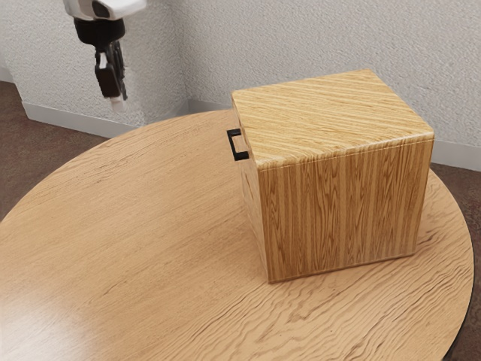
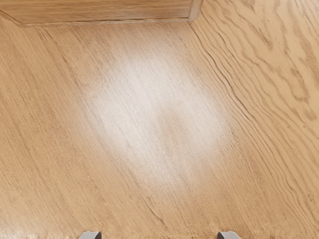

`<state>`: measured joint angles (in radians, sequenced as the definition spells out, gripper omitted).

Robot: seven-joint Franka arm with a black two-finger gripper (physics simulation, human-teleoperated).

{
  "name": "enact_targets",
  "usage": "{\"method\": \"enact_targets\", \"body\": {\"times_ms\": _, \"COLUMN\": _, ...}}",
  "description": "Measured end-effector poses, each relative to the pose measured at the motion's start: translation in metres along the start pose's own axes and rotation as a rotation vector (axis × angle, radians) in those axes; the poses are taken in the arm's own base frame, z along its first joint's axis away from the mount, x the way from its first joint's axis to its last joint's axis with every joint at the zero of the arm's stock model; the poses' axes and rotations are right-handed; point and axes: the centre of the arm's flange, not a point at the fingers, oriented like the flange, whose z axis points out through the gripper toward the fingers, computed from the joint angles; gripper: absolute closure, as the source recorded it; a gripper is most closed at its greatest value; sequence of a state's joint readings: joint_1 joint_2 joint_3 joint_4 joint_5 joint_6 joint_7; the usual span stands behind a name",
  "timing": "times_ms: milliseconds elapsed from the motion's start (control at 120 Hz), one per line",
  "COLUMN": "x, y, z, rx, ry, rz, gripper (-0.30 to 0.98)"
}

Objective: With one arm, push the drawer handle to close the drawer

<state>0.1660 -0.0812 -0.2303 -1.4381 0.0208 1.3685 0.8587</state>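
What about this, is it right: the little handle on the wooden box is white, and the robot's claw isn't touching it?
Not the color: the exterior view shows the handle on the wooden box is black. The claw indeed isn't touching it.

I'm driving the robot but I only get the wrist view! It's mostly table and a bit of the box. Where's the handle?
Observer: In the exterior view, the handle is on the box's side that faces the gripper, up near the top.
Operator: Ooh, am I touching it yet?
Observer: No, there's a wide gap between the gripper and the handle.
Operator: What colour should I look for?
Observer: Black, on a wooden box.
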Motion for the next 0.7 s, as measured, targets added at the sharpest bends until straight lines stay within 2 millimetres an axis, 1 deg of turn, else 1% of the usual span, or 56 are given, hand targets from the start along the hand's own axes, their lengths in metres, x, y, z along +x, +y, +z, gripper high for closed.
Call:
{"method": "enact_targets", "body": {"times_ms": 100, "x": -0.005, "y": 0.006, "z": 0.005, "rx": -0.056, "ry": -0.039, "rz": 0.000, "gripper": 0.27}}
{"method": "enact_targets", "body": {"times_ms": 192, "x": 0.005, "y": -0.004, "z": 0.035, "rx": -0.133, "ry": -0.089, "rz": 0.008, "gripper": 0.18}}
{"method": "enact_targets", "body": {"times_ms": 267, "x": 0.005, "y": -0.008, "z": 0.046, "rx": -0.164, "ry": -0.110, "rz": 0.003, "gripper": 0.12}}
{"method": "enact_targets", "body": {"times_ms": 450, "x": -0.001, "y": -0.011, "z": 0.050, "rx": -0.189, "ry": -0.128, "rz": -0.014, "gripper": 0.05}}
{"method": "enact_targets", "body": {"times_ms": 700, "x": -0.009, "y": -0.016, "z": 0.052, "rx": -0.199, "ry": -0.136, "rz": -0.036, "gripper": 0.02}}
